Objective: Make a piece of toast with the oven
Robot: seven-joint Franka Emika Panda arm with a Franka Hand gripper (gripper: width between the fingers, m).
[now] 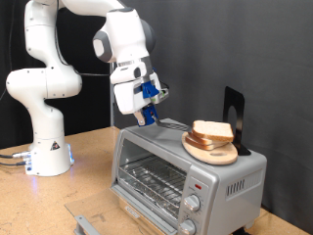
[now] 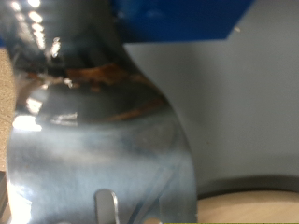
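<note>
The silver-grey oven [image 1: 210,174] stands at the exterior view's lower right, its wire rack [image 1: 152,182] showing through the front and two knobs [image 1: 199,188] at its right. A stack of pale bread slices [image 1: 211,131] lies on a wooden plate [image 1: 217,154] on the oven's top. No single separate slice shows. My gripper [image 1: 148,116], with blue fingers, hangs just above the oven's top, to the left of the plate. The wrist view is filled by a shiny metal surface [image 2: 93,140] very close up, with the plate's rim [image 2: 248,198] at one corner.
A black upright object [image 1: 233,116] stands behind the plate on the oven's top. A flat metal piece [image 1: 172,123] lies between the gripper and the plate. The arm's white base [image 1: 47,147] stands on the wooden table at the exterior view's left. A grey part [image 1: 84,221] shows at the bottom edge.
</note>
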